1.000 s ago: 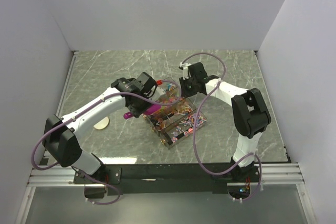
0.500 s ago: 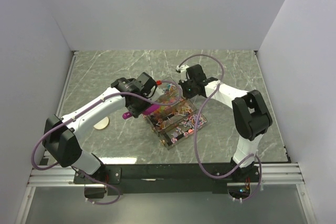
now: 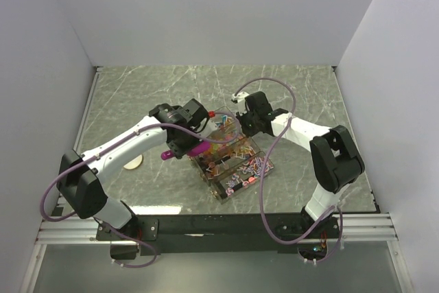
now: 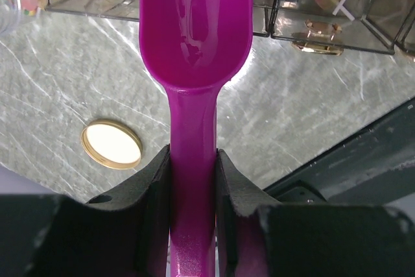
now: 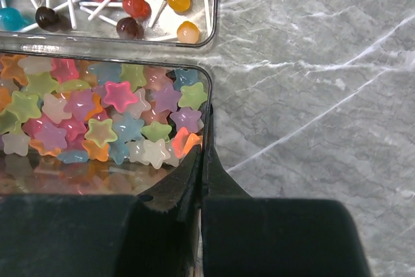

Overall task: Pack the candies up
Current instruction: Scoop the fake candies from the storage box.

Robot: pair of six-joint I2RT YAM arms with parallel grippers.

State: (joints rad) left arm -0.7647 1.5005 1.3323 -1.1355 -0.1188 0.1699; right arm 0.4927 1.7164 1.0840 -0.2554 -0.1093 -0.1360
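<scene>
Our left tool (image 4: 193,160) clamps the empty magenta scoop (image 4: 194,24); our right tool (image 5: 202,154) pinches the clear tub (image 5: 209,95) holding the star candies (image 5: 117,121). The tan lid (image 4: 111,144) lies aside, so packing looks unfinished.

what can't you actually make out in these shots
- Tip of the scoop: left wrist view, cut off by the top edge.
- Whether the right pincer nips the star-candy container wall: right wrist view, its own fingers cover the contact.
- The candies in the top view: too small to tell apart, partly under the arms.
</scene>
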